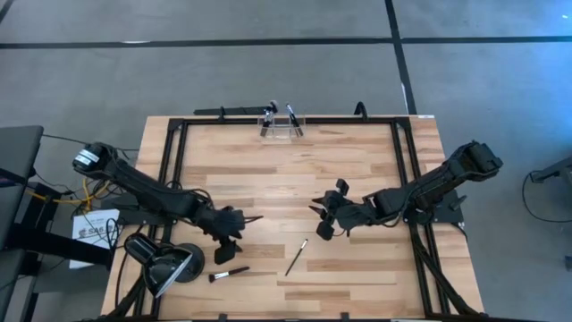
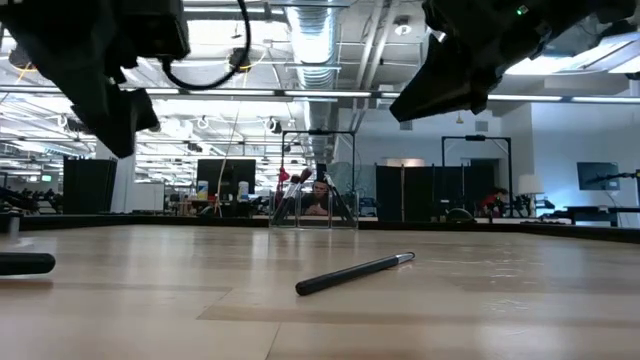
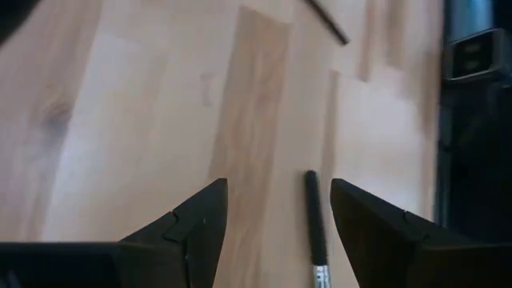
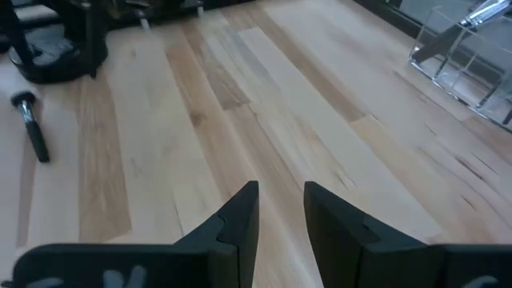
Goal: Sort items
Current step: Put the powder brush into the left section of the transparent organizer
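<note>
Left gripper (image 1: 231, 240) hangs well above the counter (image 1: 268, 170), fingers (image 3: 200, 220) spread wide and empty. A short makeup brush (image 1: 229, 274) lies near it on the lamp side; in the left wrist view its dark handle (image 3: 315, 220) sits between the fingers, closer to one than the other. Right gripper (image 1: 323, 215) hovers mid-counter, fingers parted by a narrow gap, nothing in them. A slim pencil-like brush (image 1: 297, 256) lies between the two grippers, nearer the front edge. Clear organizer (image 1: 281, 126) with a few brushes standing in it is well beyond both, at the far edge. Black desk lamp (image 1: 161, 261) stands just beside the left gripper.

Risks, as I judge them: handle off-centre, so closing may roll or flick the thin brush away; descending too far jams fingertips on wood; left arm may clip the lamp.
</note>
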Available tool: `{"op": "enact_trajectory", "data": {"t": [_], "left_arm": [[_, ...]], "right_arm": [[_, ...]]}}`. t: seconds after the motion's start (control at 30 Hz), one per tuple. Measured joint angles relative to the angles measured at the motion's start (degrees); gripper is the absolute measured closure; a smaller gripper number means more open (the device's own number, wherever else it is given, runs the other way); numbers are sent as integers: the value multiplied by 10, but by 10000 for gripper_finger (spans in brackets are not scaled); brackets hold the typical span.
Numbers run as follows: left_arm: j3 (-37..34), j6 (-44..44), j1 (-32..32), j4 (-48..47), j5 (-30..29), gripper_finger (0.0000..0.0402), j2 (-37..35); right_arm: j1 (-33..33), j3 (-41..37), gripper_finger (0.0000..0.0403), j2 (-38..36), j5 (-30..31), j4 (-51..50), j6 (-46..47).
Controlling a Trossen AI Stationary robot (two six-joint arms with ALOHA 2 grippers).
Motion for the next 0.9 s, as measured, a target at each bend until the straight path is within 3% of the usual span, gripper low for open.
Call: {"op": "enact_trajectory", "data": {"t": [0.33, 0.5, 0.9], "left_arm": [[158, 3, -5, -205, 64, 184, 152], [205, 0, -30, -211, 107, 184, 192], [218, -15, -72, -227, 91, 184, 291]], "right_arm": [[11, 0, 312, 0, -3, -1, 0], [13, 0, 312, 0, -3, -13, 0], [12, 0, 312, 0, -3, -15, 0]]}}
